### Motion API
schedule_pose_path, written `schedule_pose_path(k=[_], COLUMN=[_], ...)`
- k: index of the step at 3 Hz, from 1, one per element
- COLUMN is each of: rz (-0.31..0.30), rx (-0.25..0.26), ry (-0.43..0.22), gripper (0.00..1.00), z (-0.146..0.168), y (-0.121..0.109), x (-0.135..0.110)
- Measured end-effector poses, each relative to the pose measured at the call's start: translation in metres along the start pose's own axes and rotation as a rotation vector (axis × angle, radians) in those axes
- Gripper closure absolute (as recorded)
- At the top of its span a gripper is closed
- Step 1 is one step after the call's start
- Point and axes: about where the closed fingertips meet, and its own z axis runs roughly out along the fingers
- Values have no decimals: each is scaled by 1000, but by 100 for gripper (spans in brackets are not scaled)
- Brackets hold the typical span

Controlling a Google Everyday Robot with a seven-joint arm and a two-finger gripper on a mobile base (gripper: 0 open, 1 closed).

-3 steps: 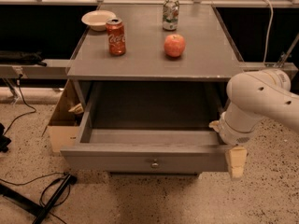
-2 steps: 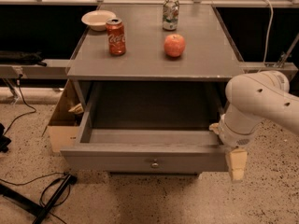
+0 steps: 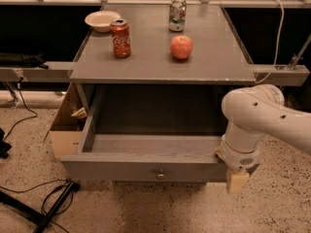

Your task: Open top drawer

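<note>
The top drawer (image 3: 146, 168) is a wide grey drawer under the grey table top (image 3: 214, 67). It stands pulled far out, and its inside looks empty. A small round metal knob (image 3: 160, 175) sits at the centre of its flat front. My gripper (image 3: 236, 180) hangs from the white arm (image 3: 257, 115) at the right end of the drawer front, right beside its corner and well right of the knob. No other drawer fronts show.
On the table top stand a red cola can (image 3: 120, 38), a red apple (image 3: 181, 47), a green can (image 3: 177, 14) and a white bowl (image 3: 101, 20). A cardboard box (image 3: 63, 130) sits left of the drawer. Cables (image 3: 48, 203) lie on the speckled floor at the front left.
My gripper has sunk a little and shifted slightly left at the drawer's right corner. The drawer is open slightly further than before.
</note>
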Motion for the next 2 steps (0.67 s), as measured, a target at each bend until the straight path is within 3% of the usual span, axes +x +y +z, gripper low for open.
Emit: schedule_pose_path(k=[1, 2], rz=[4, 29], rx=[-6, -37], ry=[4, 21], gripper=[81, 100], z=[-5, -12], y=[3, 28], x=[0, 3])
